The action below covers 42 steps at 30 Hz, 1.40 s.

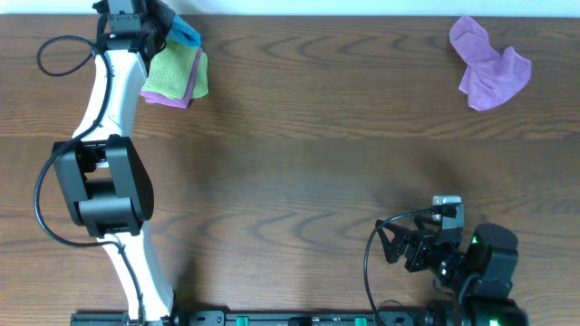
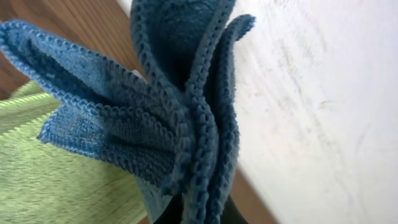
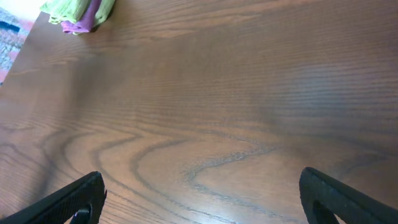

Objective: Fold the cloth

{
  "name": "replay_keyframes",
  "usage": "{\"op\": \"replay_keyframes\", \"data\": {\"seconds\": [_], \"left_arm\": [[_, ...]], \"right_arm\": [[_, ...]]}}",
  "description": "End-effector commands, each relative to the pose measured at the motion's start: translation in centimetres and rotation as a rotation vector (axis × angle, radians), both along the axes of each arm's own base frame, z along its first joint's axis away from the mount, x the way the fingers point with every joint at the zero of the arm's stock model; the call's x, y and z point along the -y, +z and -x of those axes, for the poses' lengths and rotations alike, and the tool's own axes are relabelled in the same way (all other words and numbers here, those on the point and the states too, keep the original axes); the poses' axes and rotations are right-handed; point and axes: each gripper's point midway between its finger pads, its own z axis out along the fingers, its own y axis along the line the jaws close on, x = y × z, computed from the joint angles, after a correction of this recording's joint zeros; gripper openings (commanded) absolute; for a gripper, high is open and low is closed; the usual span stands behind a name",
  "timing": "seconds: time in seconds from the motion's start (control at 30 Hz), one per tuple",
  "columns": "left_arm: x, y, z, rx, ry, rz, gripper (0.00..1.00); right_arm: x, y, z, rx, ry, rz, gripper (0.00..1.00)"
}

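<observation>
Left wrist, bunched blue cloth, stitched wavy edges

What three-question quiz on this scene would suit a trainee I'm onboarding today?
1. True or false: the left gripper is shut on the blue cloth.
2. The crumpled lilac cloth lies: A) at the far right of the table; B) under the right arm; C) on the green cloth.
3. Fill in: the right gripper hangs over bare wood with its jaws ____.

Key: 1 true; 2 A; 3 open.
</observation>
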Motion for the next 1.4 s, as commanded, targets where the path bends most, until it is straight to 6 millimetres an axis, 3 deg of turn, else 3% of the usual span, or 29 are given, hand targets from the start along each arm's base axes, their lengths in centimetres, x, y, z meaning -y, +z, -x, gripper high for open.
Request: {"op": "replay_keyframes", "data": {"seconds": [0.0,0.23,0.43,0.8,1.37], "left_arm": [[0.3,-0.6,-0.3,-0.002,0.024,0.041,0.06],[0.2,-0.4,-0.9,0.031,0.026,0.038,0.06],[0.6,-1.8,-1.0,0.007,0.012,0.042,0.05],[0.5,-5.9,2.5,-0.211,-0.065,-0.062,0.06],[-1.4,-9.1,7.0,-0.441,-0.149,-0.261,0.06]], "right_arm": [[0.1,0.0,0.0,-0.001,-0.010,-0.009,0.99],[0.1,0.0,0.0,-0.001,-0.010,-0.009,0.99],[0.1,0.0,0.0,-0.001,-0.010,-0.009,0.99],[0.1,0.0,0.0,-0.001,-0.010,-0.009,0.99],[0.1,0.0,0.0,-0.001,-0.010,-0.009,0.99]]}}
